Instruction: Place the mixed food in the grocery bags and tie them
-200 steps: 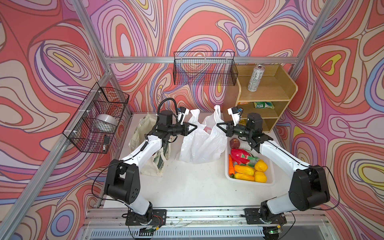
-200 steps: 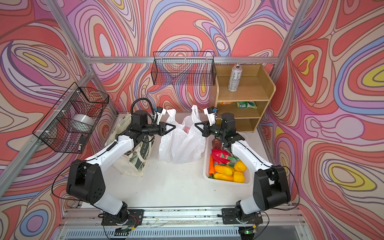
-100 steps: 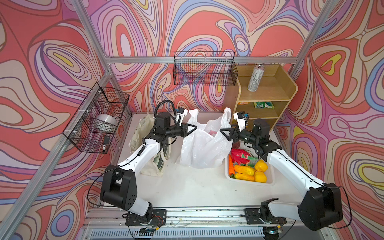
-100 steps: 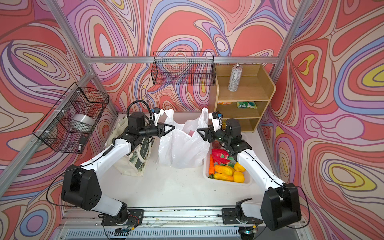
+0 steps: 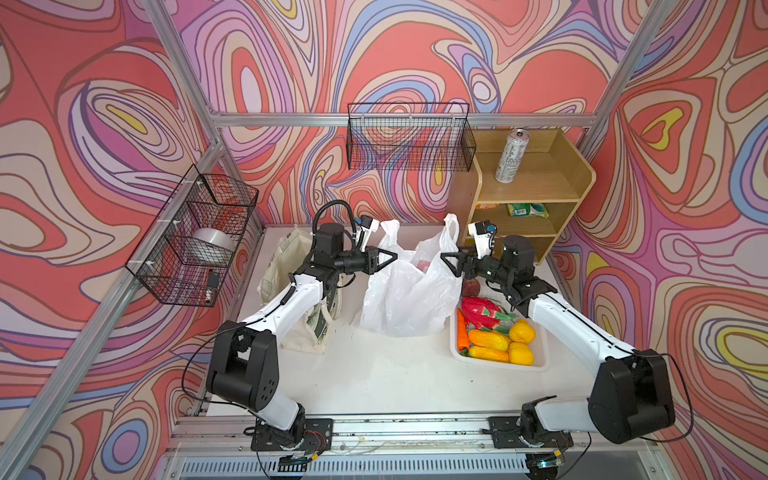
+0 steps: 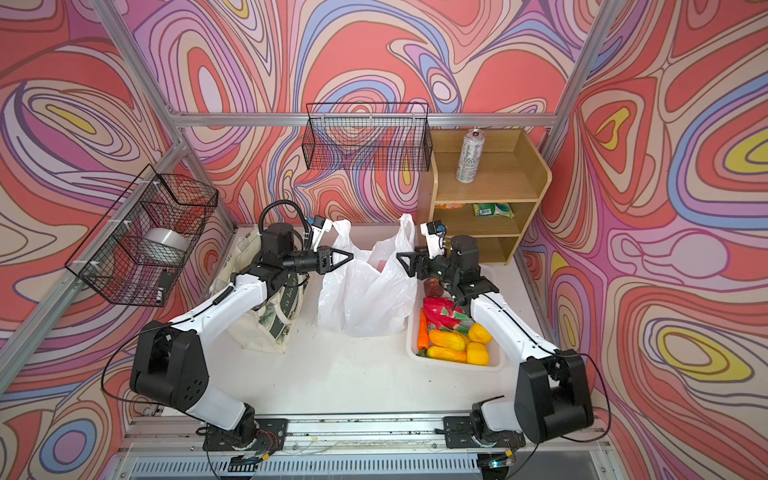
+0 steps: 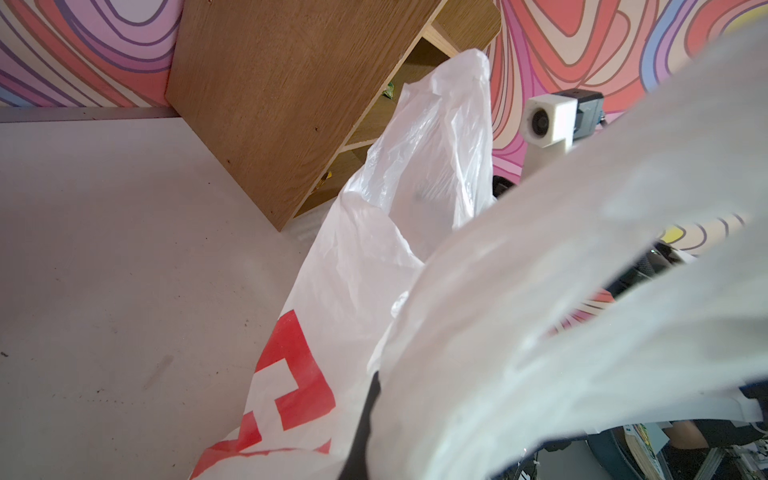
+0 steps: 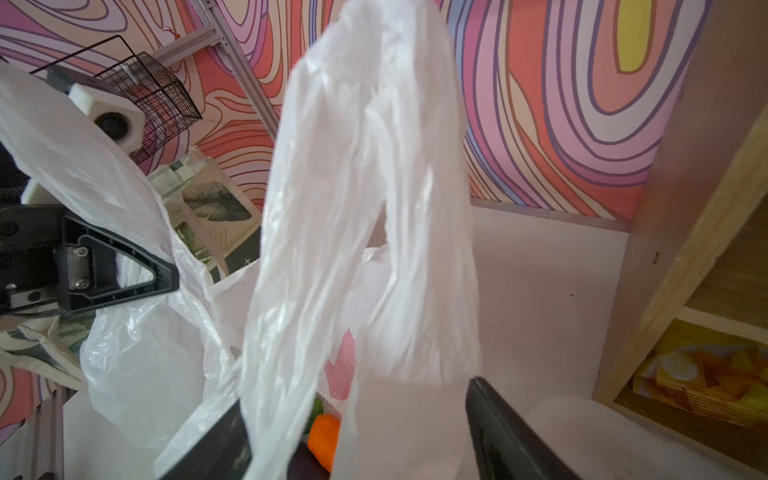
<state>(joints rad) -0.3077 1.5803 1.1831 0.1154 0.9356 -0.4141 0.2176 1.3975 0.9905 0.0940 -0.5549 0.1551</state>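
Plastic bag (image 5: pixel 409 299), white, thin and crinkled with red print, slumped on the table just beside the basket (image 5: pixel 503 365), mouth open and both loop handles upright. Left gripper (image 5: pixel 392 255), on the bag's side away from the basket, jaws together and clamped on the left handle (image 5: pixel 388 232). Right gripper (image 5: pixel 444 254), near the basket's far corner, jaws apart, with the right handle (image 8: pixel 365 166) standing between them unpinched. Your coming move likely turns on that handle: its long axis runs up through the jaw gap and the right arm is nearer, so you close there before tying. Toy produce (image 5: pixel 486 338) lies unpacked in the basket
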